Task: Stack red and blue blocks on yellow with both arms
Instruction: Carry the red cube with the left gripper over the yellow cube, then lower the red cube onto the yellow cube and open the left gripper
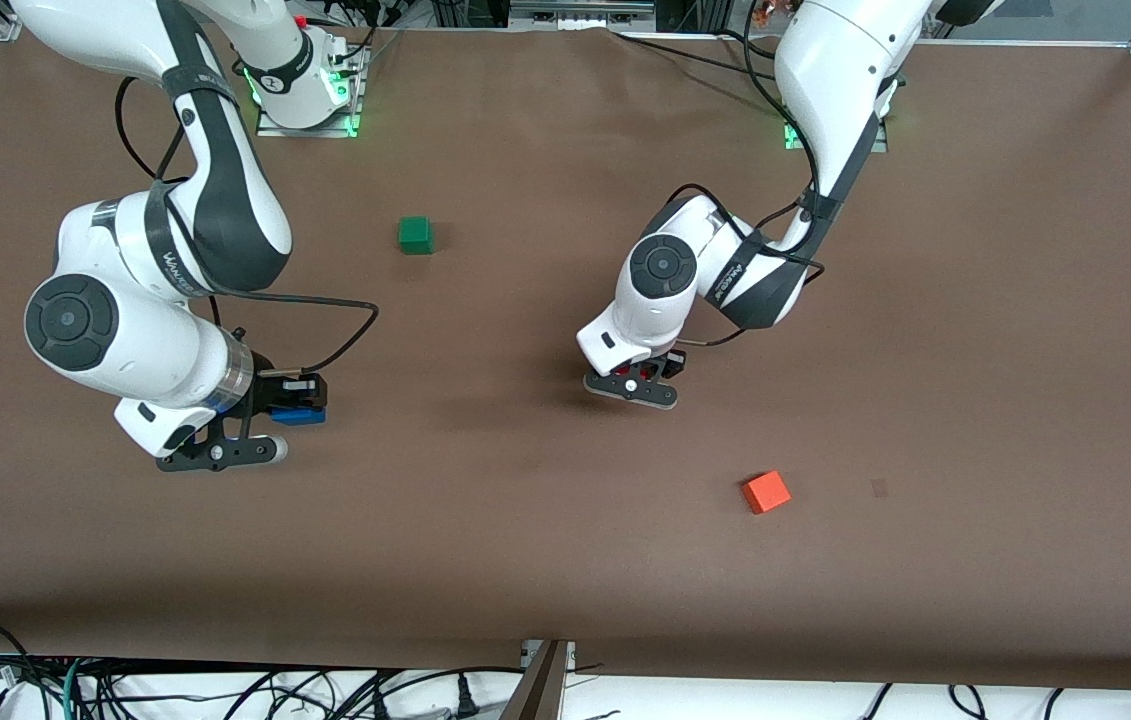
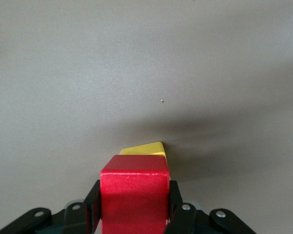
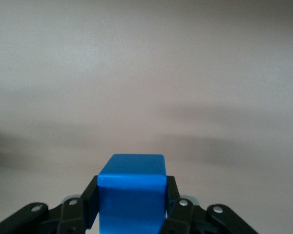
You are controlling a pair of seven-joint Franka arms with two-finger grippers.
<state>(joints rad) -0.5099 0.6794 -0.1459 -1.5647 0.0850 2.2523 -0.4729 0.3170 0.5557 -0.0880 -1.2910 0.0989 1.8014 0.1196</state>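
Left hand (image 2: 135,214) clamped on the red block (image 2: 135,195), black fingers (image 2: 94,204) pressed to two opposing faces. Just past the red block, in the left wrist view, a corner of the yellow block (image 2: 147,149) visible on the bench (image 2: 146,73); contact between red and yellow not determinable. In the front view, left hand (image 1: 647,372) poised over mid-bench, red block (image 1: 627,374) glimpsed only as small red patches under the wrist; yellow block concealed there by the hand. Right hand (image 3: 132,212) clamped on the blue block (image 3: 132,195), fingers (image 3: 92,204) flat against two opposing faces, nothing but bare bench (image 3: 146,73) under and around it in the right wrist view. In the front view, right hand (image 1: 297,400) held over the bench toward the right arm's end, blue block (image 1: 301,415) showing between the fingers. Well apart from both hands: green cube (image 1: 415,235) resting on the bench (image 1: 525,560) between the two arms, farther from the front camera than either hand's spot; orange cube (image 1: 766,491) resting on the bench toward the left arm's end, nearer to the front camera than the left hand's spot. Black cables looped along both arms.
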